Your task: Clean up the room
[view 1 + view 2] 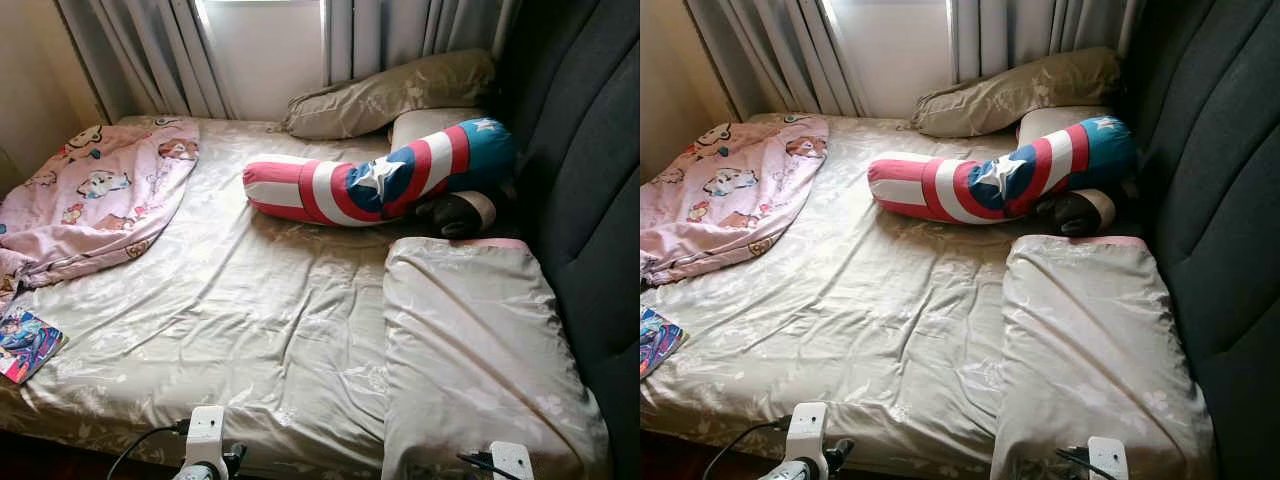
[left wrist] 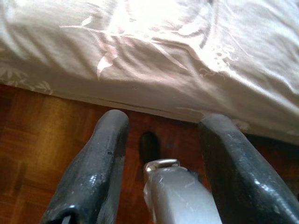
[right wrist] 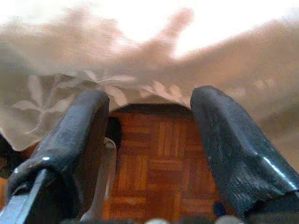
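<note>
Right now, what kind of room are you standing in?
A bedroom, most likely: there's a bed with pillows, a pink cartoon blanket, and a striped star bolster beneath a curtained window.

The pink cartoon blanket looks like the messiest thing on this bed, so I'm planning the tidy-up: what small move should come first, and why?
Probably raise the left gripper toward the pink blanket. It lies crumpled over the bed's far left corner, on that arm's side, while both grippers hang low at the bed's near edge over the wooden floor, jaws open and empty. The right gripper sits farther away, beside the large pillow.
</note>
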You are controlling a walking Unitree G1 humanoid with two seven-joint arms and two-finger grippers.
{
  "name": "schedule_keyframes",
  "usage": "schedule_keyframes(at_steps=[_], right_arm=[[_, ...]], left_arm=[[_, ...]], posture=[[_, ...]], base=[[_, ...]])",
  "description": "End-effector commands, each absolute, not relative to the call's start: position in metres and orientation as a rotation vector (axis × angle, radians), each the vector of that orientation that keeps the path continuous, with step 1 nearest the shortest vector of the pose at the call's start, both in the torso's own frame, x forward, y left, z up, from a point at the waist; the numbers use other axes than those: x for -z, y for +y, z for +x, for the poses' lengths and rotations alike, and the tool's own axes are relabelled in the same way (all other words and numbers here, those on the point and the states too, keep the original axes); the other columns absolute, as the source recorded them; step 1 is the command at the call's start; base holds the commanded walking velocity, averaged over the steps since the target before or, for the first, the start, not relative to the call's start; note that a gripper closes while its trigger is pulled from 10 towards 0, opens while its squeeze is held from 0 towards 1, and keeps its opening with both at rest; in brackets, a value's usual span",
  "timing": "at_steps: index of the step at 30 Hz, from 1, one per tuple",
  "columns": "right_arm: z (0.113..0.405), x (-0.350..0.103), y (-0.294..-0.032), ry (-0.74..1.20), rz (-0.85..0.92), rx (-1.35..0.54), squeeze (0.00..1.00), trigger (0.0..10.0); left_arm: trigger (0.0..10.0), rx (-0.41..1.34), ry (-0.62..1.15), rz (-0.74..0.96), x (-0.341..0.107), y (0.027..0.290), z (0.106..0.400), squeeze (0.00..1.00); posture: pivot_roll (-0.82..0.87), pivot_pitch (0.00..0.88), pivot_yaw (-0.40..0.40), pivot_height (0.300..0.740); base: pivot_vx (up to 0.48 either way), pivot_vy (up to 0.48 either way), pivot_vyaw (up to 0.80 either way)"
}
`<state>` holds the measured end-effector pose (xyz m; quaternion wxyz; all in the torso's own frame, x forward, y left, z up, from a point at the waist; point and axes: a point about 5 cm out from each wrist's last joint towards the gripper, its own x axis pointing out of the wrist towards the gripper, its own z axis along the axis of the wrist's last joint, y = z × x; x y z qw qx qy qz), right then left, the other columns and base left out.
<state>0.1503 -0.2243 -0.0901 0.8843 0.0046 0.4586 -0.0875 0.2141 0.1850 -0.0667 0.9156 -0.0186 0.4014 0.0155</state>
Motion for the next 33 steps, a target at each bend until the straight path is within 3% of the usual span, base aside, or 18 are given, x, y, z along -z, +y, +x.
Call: schedule_keyframes(at_steps=[1, 33], right_arm=[[0.1572, 0.0892, -0.2162, 0.938, 0.046, 0.182, 0.00, 10.0], [0.1585, 0.0903, -0.2106, 0.953, 0.047, 0.187, 0.00, 10.0]], left_arm=[[10.0, -0.041, 0.877, -0.018, 0.0724, 0.1913, 0.2039, 0.00], [10.0, -0.051, 0.873, -0.015, 0.0714, 0.1936, 0.2051, 0.00]], posture=[[0.02, 0.002, 0.021, 0.740], [0.03, 0.006, 0.032, 0.740]], base=[[0.000, 0.480, 0.00], [0.000, 0.480, 0.00]])
